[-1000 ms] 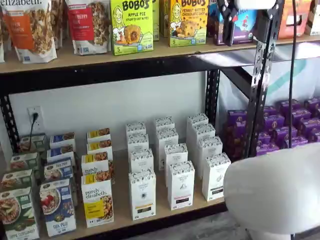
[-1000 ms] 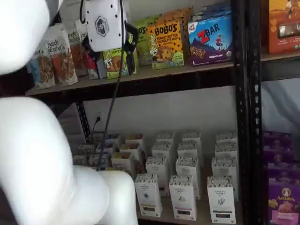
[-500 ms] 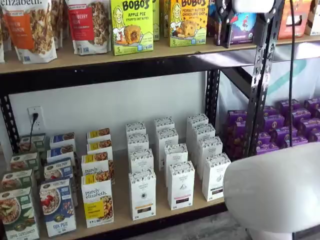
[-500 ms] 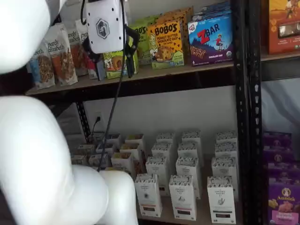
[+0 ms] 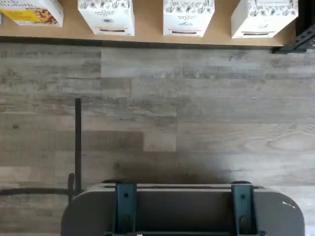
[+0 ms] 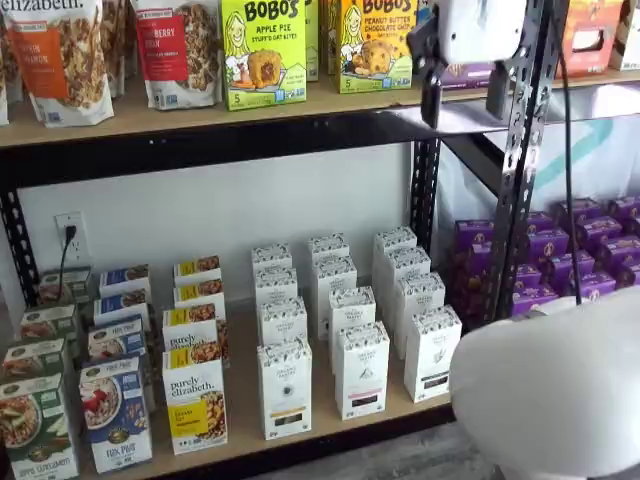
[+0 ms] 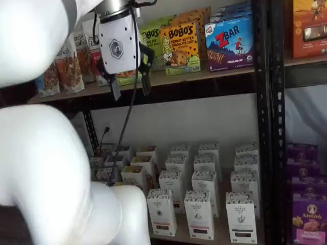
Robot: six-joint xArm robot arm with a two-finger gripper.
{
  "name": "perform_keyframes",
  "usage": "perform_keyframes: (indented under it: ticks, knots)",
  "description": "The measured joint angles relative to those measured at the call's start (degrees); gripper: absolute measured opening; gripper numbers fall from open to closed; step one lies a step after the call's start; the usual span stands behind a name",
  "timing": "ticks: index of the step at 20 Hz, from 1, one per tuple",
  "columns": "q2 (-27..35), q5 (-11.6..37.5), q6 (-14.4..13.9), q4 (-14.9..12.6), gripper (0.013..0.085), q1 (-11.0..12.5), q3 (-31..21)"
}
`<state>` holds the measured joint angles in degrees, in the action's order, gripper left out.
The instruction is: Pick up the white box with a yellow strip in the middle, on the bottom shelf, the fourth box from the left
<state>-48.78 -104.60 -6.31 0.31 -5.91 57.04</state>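
The white box [image 6: 285, 388] with a yellow-orange strip low on its front stands at the front of its row on the bottom shelf [image 6: 325, 424]. It shows in both shelf views [image 7: 162, 212] and in the wrist view [image 5: 106, 14]. My gripper [image 6: 463, 100] hangs high up, level with the upper shelf and well above and right of the box. Its two black fingers show a plain gap and hold nothing. It also shows in a shelf view [image 7: 130, 88], open. Like white cartons [image 6: 362, 370] stand beside the box.
Purely elizabeth boxes [image 6: 195, 402] stand left of the white box. Purple boxes [image 6: 580, 250] fill the rack past the black upright [image 6: 520, 160]. Bobo's boxes [image 6: 262, 50] stand on the upper shelf. My white arm [image 7: 46, 178] blocks much of a shelf view. The wrist view shows grey wood floor [image 5: 157, 113] and the dark mount [image 5: 182, 211].
The gripper has come down from the top edge to where its fingertips overlap the upper shelf's front edge. It has shifted a little sideways. The boxes have not moved.
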Motion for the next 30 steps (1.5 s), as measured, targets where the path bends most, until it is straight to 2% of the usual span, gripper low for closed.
perform_keyframes:
  ticks: [8,12,16,19,22,28,30]
  knots:
    - [-1.47,13.72,-4.19,1.95,0.0850,-4.06,-11.96]
    - [-0.52,19.05,-6.87,1.16,0.0850,-6.85,-16.62]
    - [0.78,23.69,-8.66,1.11,0.0850,-8.69,-20.69]
    - [1.10,28.93,-9.72,1.22,0.0850,-9.87,-24.16]
    - [3.05,33.04,-10.91,1.11,0.0850,-11.11,-26.18]
    - [7.99,40.66,-14.25,-1.30,0.0850,-13.58,-28.45]
    - [11.57,44.31,-15.03,-1.31,0.0850,-14.28,-28.83]
